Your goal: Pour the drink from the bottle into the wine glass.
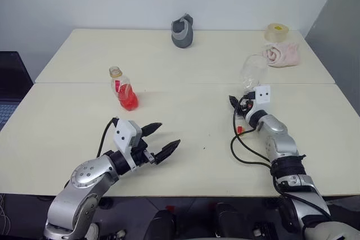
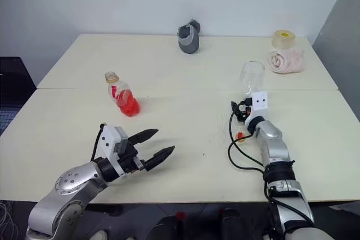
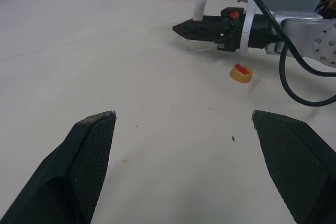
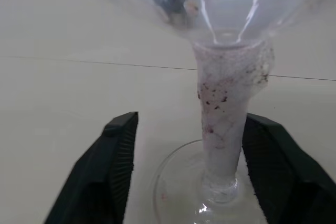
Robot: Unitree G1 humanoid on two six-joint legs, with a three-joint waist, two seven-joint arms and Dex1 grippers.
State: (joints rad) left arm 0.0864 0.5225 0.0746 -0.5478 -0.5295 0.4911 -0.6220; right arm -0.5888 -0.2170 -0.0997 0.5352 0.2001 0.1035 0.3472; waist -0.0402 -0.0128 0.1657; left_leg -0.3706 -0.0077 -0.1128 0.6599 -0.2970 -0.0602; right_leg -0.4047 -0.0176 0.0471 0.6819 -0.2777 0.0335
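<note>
The bottle [image 1: 124, 90] stands uncapped on the table's left half, tilted a little, with the red drink [image 1: 129, 101] in its lower part. To its right stands the clear wine glass [image 1: 253, 71], its bowl empty. My right gripper [image 4: 191, 118] reaches level around its stem [image 4: 226, 129]. One finger is close against the stem, while a gap remains on the other side. My left gripper [image 1: 169, 134] hovers open and empty near the table's front edge, in front of the bottle and apart from it.
A yellow-and-red cap [image 1: 239, 130] lies beside my right arm's black cable. At the back are a grey object [image 1: 182, 31], a tape roll [image 1: 277, 29] and a pink cloth [image 1: 283, 54]. A seam [image 1: 185, 84] joins the two tables.
</note>
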